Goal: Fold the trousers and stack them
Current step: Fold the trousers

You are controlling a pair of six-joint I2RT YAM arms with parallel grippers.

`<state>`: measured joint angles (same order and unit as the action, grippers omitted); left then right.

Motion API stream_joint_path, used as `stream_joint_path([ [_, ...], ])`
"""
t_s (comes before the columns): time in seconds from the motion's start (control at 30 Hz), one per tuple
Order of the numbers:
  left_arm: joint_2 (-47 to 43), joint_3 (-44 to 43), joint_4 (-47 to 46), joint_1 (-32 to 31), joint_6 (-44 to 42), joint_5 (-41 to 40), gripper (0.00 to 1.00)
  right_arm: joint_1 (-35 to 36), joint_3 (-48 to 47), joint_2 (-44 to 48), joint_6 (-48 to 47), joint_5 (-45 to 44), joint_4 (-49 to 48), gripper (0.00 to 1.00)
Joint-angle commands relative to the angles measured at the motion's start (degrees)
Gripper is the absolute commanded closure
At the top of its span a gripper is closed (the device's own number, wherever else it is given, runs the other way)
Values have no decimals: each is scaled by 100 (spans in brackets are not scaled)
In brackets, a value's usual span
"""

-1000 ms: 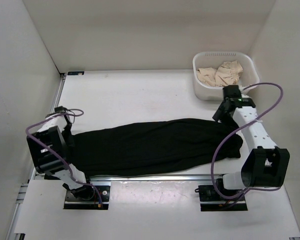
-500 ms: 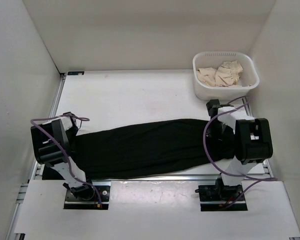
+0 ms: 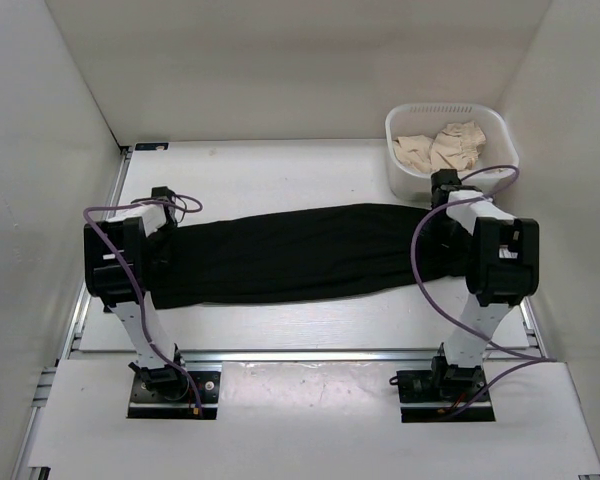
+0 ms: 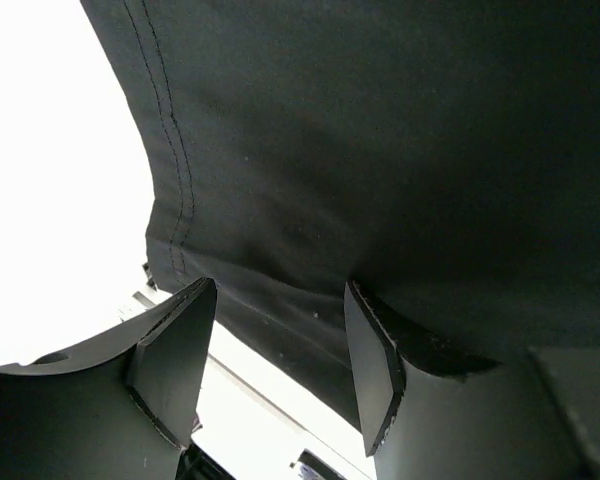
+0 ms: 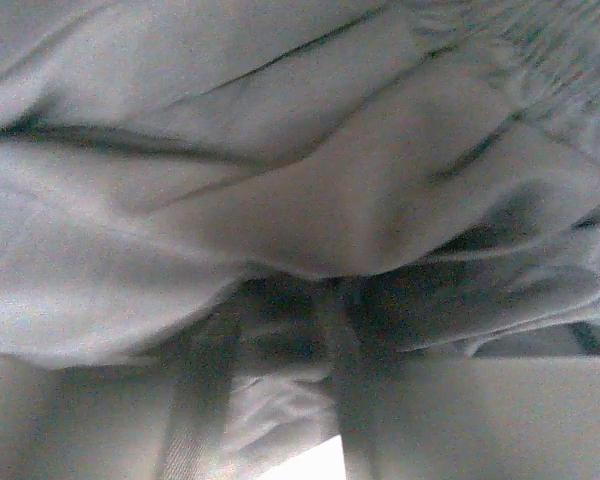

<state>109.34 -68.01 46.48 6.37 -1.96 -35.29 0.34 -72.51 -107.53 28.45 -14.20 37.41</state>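
White perforated plastic basket [image 3: 408, 182] of crumpled beige cloth [image 3: 442, 148], just beyond the jaws of the right gripper [image 5: 280, 310], white tabletop [image 3: 280, 180] beneath both jaws, plain white walls [image 3: 280, 70] far beyond.

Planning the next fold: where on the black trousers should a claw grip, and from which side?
Probably the short left end of the trousers, at the stitched edge, coming in low from the left along the table. They lie flat, stretched left to right, so that edge is a thin free lip to pinch and carry across.
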Motion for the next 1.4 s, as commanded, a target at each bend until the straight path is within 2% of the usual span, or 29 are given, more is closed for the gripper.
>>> stream_joint_path([
  [0.0, 123, 77, -324, 13, 196, 330, 34, -86, 175, 591, -226, 547, -138, 51],
  [0.03, 62, 77, -324, 13, 196, 408, 34, -139, 254, 766, -226, 549, -50, 30],
  [0.13, 0, 253, -324, 13, 196, 470, 33, -279, 658, 1610, 20, 392, 345, 1],
  [0.23, -53, 314, -324, 13, 196, 575, 33, -622, 1193, 2348, 406, 540, 487, 1],
  [0.4, -53, 253, -271, 13, 196, 576, 33, -1360, 1880, 2359, 925, 1269, -276, 1],
  [0.53, -53, 253, -271, 13, 196, 576, 33, -1677, 2083, 1615, 1242, 1270, -1487, 1],
  [0.7, -53, 253, -271, 13, 196, 576, 33, -1853, 2004, 541, 1392, 1586, -2245, 1],
  [0.77, -106, 314, -271, 13, 196, 576, 33, -1853, 2065, 320, 1392, 1735, -2543, 17],
  [0.8, -167, 367, -271, -39, 196, 576, 33, -1853, 2065, 320, 1392, 1788, -2545, 43],
  [0.87, -167, 437, -271, -39, 196, 515, 33, -1853, 1909, 268, 1392, 1693, -2110, 83],
  [0.9, -220, 437, -271, -92, 196, 514, 33, -1853, 1820, 267, 1392, 1596, -1915, 97],
  [0.97, -272, 490, -271, -153, 196, 514, 33, -2010, 1767, 214, 1331, 1525, -1781, 100],
  [1.07, -273, 543, -271, -276, 196, 461, 33, -2204, 1995, 722, 1330, 1350, -1728, 100],
  [1.17, -325, 596, -218, -513, 196, 461, 33, -2082, 1855, 1766, 1032, 385, -1247, 100],
  [1.23, -326, 648, -218, -637, 196, 461, 33, -1819, 1610, 2102, 830, -186, -623, 100],
  [1.27, -378, 648, -218, -689, 196, 514, 33, -1670, 1339, 2391, 594, -824, -438, 100],
  [1.37, -378, 648, -218, -804, 196, 654, 33, -661, 986, 2771, 128, -1558, -111, 100],
])
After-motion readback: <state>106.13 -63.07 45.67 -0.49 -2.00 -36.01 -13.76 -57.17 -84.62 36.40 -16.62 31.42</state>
